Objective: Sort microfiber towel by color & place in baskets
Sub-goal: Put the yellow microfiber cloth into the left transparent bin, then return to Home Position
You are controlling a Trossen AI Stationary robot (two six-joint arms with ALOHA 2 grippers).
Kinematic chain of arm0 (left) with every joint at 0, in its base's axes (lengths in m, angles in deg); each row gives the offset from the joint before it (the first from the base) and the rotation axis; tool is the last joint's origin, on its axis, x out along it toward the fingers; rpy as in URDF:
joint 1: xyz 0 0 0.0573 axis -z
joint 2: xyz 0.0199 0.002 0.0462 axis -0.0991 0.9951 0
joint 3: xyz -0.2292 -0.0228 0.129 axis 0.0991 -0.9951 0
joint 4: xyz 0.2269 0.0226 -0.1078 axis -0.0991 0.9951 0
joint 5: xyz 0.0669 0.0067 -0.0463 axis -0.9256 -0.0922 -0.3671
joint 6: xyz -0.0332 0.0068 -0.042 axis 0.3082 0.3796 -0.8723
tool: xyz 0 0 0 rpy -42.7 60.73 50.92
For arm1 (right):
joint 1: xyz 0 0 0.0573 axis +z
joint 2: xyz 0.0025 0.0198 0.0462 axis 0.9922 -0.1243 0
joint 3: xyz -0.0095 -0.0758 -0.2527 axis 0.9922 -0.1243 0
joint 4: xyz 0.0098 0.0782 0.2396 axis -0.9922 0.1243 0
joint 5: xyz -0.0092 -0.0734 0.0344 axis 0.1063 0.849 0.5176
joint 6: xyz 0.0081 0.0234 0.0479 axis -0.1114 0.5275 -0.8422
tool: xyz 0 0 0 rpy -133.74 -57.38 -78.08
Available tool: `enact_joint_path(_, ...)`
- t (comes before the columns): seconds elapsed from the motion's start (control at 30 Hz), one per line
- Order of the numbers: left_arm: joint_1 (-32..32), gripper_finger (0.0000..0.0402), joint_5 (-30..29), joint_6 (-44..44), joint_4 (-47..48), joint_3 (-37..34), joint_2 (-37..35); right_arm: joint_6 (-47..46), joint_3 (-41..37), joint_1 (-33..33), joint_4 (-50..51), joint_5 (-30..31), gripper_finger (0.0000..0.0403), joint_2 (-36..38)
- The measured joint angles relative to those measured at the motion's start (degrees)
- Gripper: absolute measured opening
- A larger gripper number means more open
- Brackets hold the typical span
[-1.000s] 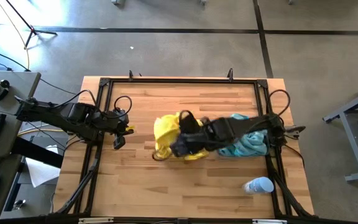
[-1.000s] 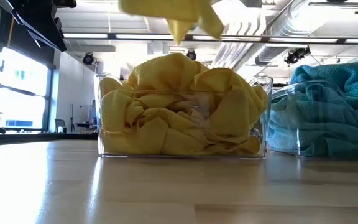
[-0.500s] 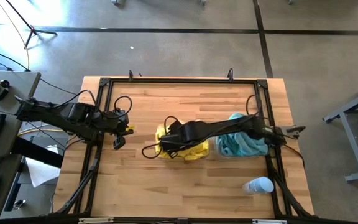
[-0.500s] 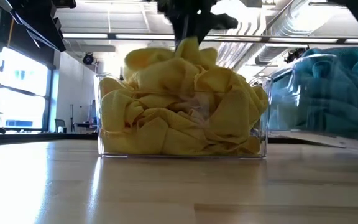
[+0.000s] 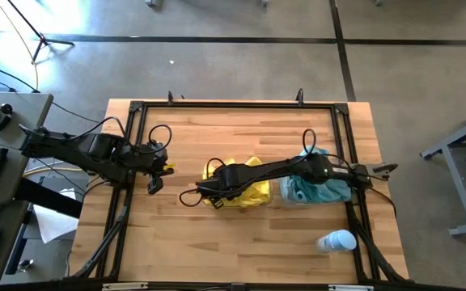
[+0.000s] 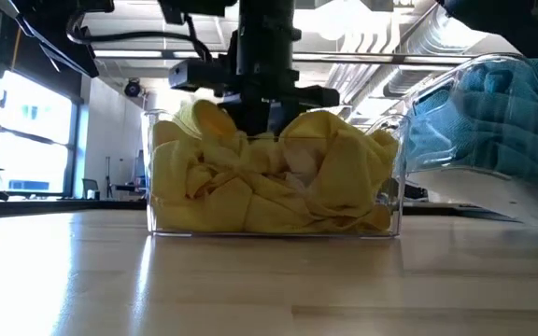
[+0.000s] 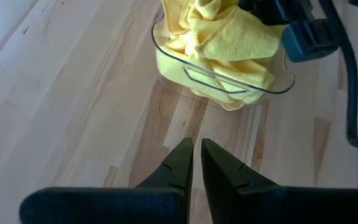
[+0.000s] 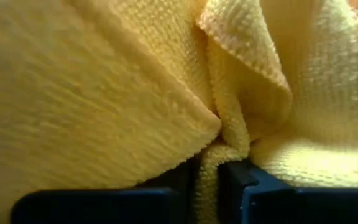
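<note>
The sorting looks close to finished: the soft bright-yellow microfiber towels [image 6: 274,182] fill the clear rectangular plastic basket [image 7: 219,82] near the middle of the pale wooden surface [image 5: 241,238], and the teal-blue towels [image 5: 314,187] are heaped in the second clear basket [image 6: 456,168] just beside it, toward the right arm's side. No loose cloth shows anywhere on the boards in the high view, so what remains is probably only the right claw [image 8: 219,171] letting go of the last yellow towel and rising clear. That claw is pushed down into the yellow pile, with a fold of yellow cloth lying between its fingers; whether it grips the fold or has begun to release it I cannot tell. The left claw [image 7: 195,163] waits near the surface's left edge, its fingers nearly together around nothing. Hard to judge: the right arm covers much of the yellow basket from above, and the teal basket appears tilted in the low view, its left end raised off the table.
</note>
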Motion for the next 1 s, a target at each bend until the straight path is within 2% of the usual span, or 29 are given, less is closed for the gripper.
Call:
enact_joint_path(0.37, 0.0, 0.0021, 0.7, -0.6, 0.0, 0.0, 0.0, -0.9, 0.1, -1.0, 0.0, -3.0, 0.0142, -1.5)
enact_joint_path(0.5, 0.0, 0.0021, 0.7, -0.6, 0.0, 0.0, 0.0, -1.0, 0.7, -0.7, 0.5, -3.0, 0.0169, -0.9)
enact_joint_path(1.0, 0.0, 0.0021, 0.6, -0.5, -0.1, 0.0, 0.0, -1.0, 0.6, -0.6, 1.8, -2.6, 0.0179, 11.0)
